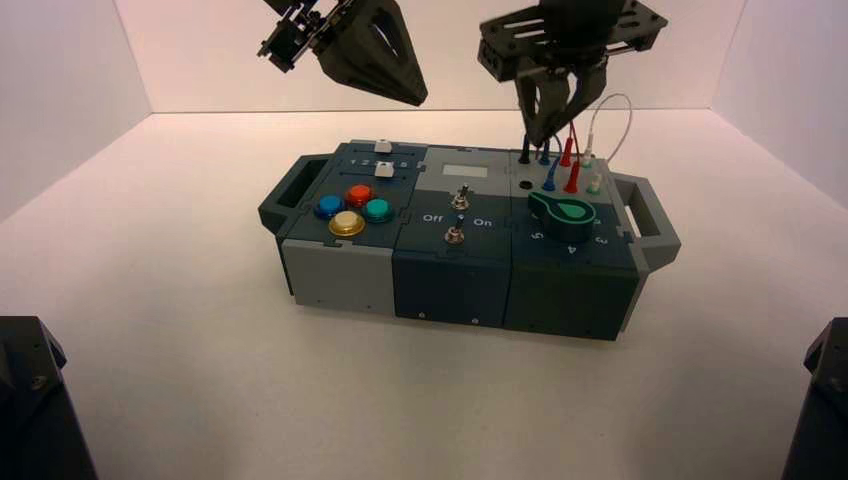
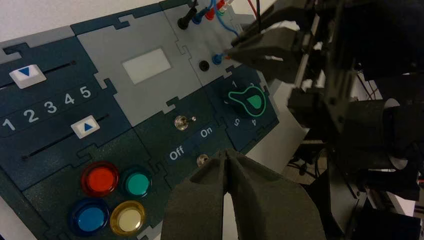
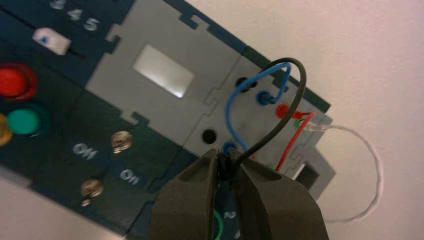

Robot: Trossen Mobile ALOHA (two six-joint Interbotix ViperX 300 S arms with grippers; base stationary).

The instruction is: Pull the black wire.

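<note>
- My right gripper [image 3: 226,167] hangs over the box's [image 1: 450,270] wire corner, jaws grasping the black wire's [image 3: 280,120] pulled plug; its other plug remains socketed.
- My left gripper [image 2: 229,172] hovers above the buttons, jaws clenched.

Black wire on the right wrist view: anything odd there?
Yes. One end of the black wire is out of its socket, pinched in the right pincer; the other end remains plugged. The left pincer hovers shut.
</note>
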